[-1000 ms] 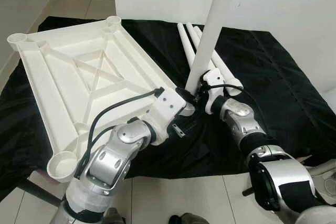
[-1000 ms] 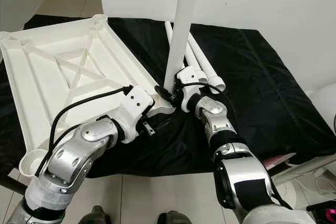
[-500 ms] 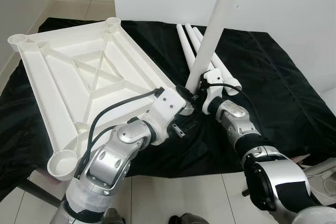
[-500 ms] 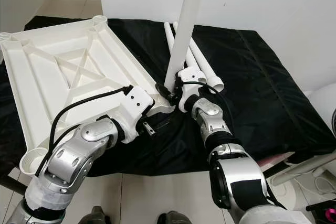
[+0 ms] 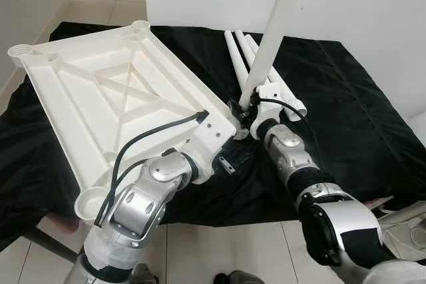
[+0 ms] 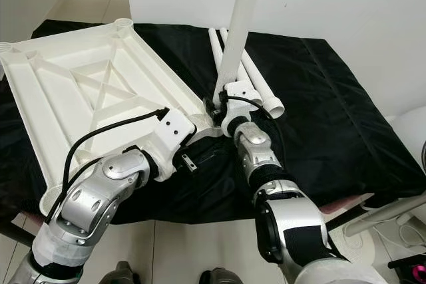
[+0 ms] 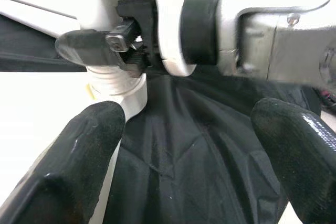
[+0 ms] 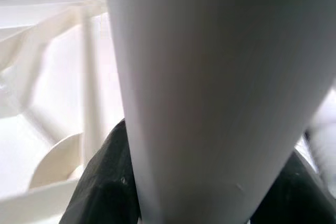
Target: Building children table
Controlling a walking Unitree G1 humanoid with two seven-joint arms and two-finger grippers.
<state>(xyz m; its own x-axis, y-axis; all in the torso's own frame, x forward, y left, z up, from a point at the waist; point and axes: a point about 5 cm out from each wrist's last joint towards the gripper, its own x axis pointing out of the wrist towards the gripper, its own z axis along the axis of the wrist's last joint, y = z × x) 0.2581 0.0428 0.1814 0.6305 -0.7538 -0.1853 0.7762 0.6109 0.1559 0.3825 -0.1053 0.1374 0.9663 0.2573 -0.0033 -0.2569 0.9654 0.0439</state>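
Lying upside down on black cloth (image 5: 346, 98), the ribbed white plastic tabletop (image 5: 100, 91) looks light but stiff; left gripper (image 7: 184, 145) gapes empty beside its corner socket, right gripper (image 5: 242, 112) clamps the smooth (probably slippery) white leg tube (image 5: 269, 38) low, near the socket.

The upturned white ribbed plastic tabletop (image 5: 113, 98) lay on the left of the black-cloth-covered surface (image 5: 346, 111); to its right lay spare white plastic tube legs (image 5: 234, 54); one long white plastic leg (image 5: 274, 24) stood at the tabletop's near right corner, between the left tool (image 7: 184, 166) and right tool (image 5: 241, 112).
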